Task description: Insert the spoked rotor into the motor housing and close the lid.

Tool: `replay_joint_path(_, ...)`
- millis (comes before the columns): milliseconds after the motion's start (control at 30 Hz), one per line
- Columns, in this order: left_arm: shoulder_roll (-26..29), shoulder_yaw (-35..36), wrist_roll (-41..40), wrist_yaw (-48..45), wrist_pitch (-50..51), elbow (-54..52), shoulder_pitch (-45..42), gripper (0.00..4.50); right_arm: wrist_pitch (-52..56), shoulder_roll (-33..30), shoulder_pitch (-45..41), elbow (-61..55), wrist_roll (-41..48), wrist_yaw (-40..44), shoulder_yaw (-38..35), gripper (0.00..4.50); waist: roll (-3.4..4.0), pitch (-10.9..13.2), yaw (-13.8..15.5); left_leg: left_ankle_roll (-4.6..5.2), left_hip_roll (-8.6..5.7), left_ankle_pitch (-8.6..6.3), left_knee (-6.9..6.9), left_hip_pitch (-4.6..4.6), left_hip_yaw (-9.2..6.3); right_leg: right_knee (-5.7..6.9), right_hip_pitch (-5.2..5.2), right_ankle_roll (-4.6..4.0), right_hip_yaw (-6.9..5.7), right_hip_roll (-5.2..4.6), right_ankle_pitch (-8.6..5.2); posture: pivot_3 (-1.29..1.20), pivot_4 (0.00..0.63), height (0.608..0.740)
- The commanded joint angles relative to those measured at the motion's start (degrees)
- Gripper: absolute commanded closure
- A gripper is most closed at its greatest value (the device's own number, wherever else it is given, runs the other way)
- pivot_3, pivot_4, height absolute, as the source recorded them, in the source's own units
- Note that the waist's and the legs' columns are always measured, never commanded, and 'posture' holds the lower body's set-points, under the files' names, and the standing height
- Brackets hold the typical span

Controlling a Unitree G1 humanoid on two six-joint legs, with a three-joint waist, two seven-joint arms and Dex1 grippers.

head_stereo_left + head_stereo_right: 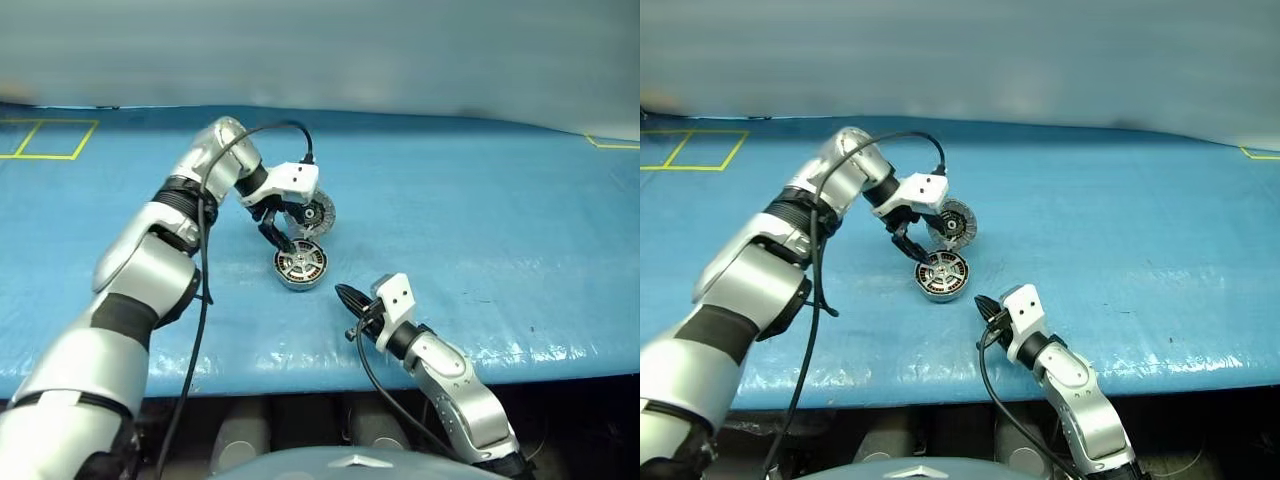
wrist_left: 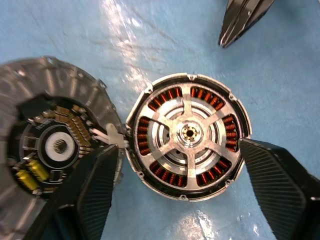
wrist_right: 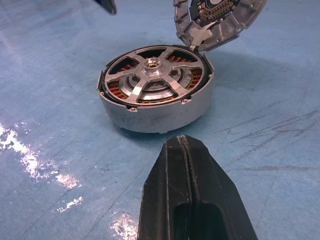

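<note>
Two robot arms over blue tabletop (image 1: 480,200). Motor housing (image 1: 301,267) sits mid-tabletop, spoked rotor (image 2: 189,134) seated inside, copper windings visible between spokes. Lid (image 1: 316,213) stands open, tilted up behind housing on hinge. Left gripper (image 2: 175,190) hangs just above housing, jaws spread, empty. Right gripper (image 3: 186,150) near housing, jaws pressed together, empty.

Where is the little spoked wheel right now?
The spoked rotor sits inside the motor housing on the blue table, between the open left gripper's fingers, beside the raised lid.
</note>
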Motion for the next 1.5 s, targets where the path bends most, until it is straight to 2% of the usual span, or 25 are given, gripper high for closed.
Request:
replay_joint_path(33,7.2,5.0,-7.1,-0.1,5.1,-18.3,7.0,1.89,0.8,-1.1,-1.5,-4.3,0.4,0.4,-1.0,4.50,0.07,0.0,-0.4,0.00,0.03,0.00,-0.05,0.06,0.03,0.00,0.00,-0.02,0.05,-0.02,0.00,0.00,0.150,0.740)
replay_joint_path(167,13.3,12.2,-9.7,5.1,12.9,-38.9,20.2,3.23,3.9,-3.0,-4.8,-5.2,0.2,0.6,-1.7,4.50,0.10,0.0,-0.6,0.02,0.17,-0.01,-0.10,0.19,0.10,0.05,0.03,-0.30,0.07,-0.11,0.13,0.00,0.150,0.740)
replay_joint_path(267,14.3,19.6,-12.9,14.8,20.6,-53.7,33.7,4.26,6.2,-4.7,-8.6,-4.5,-0.1,1.4,-1.8,4.50,0.11,0.0,-0.2,0.02,0.18,-0.01,-0.06,0.23,0.11,0.07,0.08,-0.29,0.03,-0.19,0.13,0.00,0.150,0.740)
replay_joint_path(300,14.2,21.7,-13.6,18.3,23.0,-57.9,38.4,4.45,6.9,-5.2,-9.8,-4.1,-0.3,1.5,-1.9,4.50,0.08,0.0,0.0,0.02,0.16,-0.01,-0.04,0.25,0.09,0.05,0.15,-0.27,-0.01,-0.20,0.13,0.00,0.150,0.740)
replay_joint_path(433,11.4,28.1,-15.7,29.9,28.7,-71.3,55.6,4.45,9.6,-6.5,-13.1,-3.6,-0.7,1.9,-2.3,4.50,0.08,0.0,0.3,0.04,0.14,0.00,-0.02,0.47,0.07,0.01,0.39,-0.14,-0.06,-0.25,0.05,0.00,0.150,0.740)
replay_joint_path(567,3.6,31.7,-16.3,41.7,26.2,-79.5,68.7,4.45,13.5,-7.0,-16.7,-3.6,-1.1,1.3,-2.6,4.50,0.09,0.0,0.7,0.06,0.13,0.00,-0.02,0.70,0.08,-0.08,0.63,-0.03,-0.08,-0.33,0.00,0.00,0.150,0.740)
replay_joint_path(667,-4.5,31.0,-14.5,51.3,22.8,-82.1,76.2,4.45,16.5,-6.7,-21.3,-2.5,-2.1,-0.1,-3.0,4.50,0.10,0.0,0.8,0.11,0.11,0.03,-0.01,0.84,0.12,-0.09,0.77,-0.05,-0.09,-0.40,0.07,0.00,0.150,0.740)
replay_joint_path(767,-10.5,26.7,-9.4,59.1,15.4,-81.3,82.4,4.45,19.6,-6.5,-28.2,1.0,-4.6,-2.1,-2.8,4.50,0.10,0.0,0.5,0.11,0.11,0.04,-0.04,1.22,0.24,-0.14,0.96,-0.07,-0.01,-0.45,0.11,0.00,0.150,0.740)
replay_joint_path(900,-16.1,21.9,-5.3,66.2,7.9,-79.2,87.3,4.45,21.3,-6.4,-36.9,8.0,-7.8,-3.4,-1.9,4.50,0.14,0.0,0.3,0.09,0.14,0.02,-0.12,1.36,0.35,-0.21,0.82,-0.14,0.02,-0.53,0.15,0.00,0.150,0.740)
replay_joint_path(1067,-20.1,20.6,-1.5,73.8,2.0,-74.7,89.1,4.45,14.3,-7.1,-47.3,23.0,-12.9,-1.1,1.5,4.50,0.14,0.0,0.1,0.13,0.10,0.02,-0.33,1.19,0.50,-0.32,0.77,-0.44,0.04,-0.57,0.33,0.00,0.150,0.740)
replay_joint_path(1333,-18.2,20.4,-1.3,74.6,-5.8,-67.5,91.7,4.45,-4.9,-4.0,-62.1,53.5,-16.0,5.1,3.2,4.50,0.15,0.0,-0.7,0.15,-0.08,0.05,-1.08,1.24,0.76,-0.53,0.62,-0.49,0.12,-0.45,0.30,0.00,0.150,0.740)
replay_joint_path(1500,-18.3,20.1,-2.2,74.2,-10.0,-63.1,92.4,4.45,-13.0,-1.9,-69.8,68.6,-15.5,10.6,1.8,4.50,0.19,0.1,-1.0,0.15,0.01,0.04,-1.28,1.24,0.83,-0.55,0.56,-0.59,0.05,-0.42,0.22,0.00,0.150,0.740)
